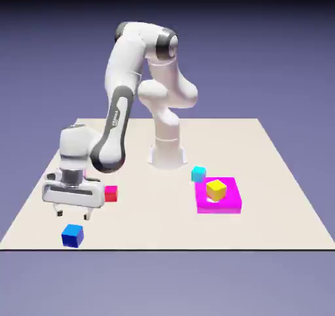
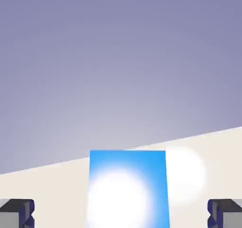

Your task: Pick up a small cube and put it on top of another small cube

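Gripper [image 1: 72, 212] hangs with jaws spread wide, empty, just above and behind the dark-blue cube [image 1: 72, 235], which sits on the table [image 1: 275, 210] near its front edge. In the hand view that cube [image 2: 127, 189] lies between both fingertips [image 2: 16, 212] with wide space on each side, untouched. A red cube [image 1: 110, 193] lies just beyond.

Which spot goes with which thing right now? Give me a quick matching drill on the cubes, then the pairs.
Things:
1. small solid dark-blue cube
2. small yellow cube
3. small cyan cube
4. small red cube

Places:
A. on the flat magenta block
B. on the table, just behind the magenta block
C. nearest the table's front edge
D. beside the open gripper, on the exterior view's right

Pairs: 1-C, 2-A, 3-B, 4-D
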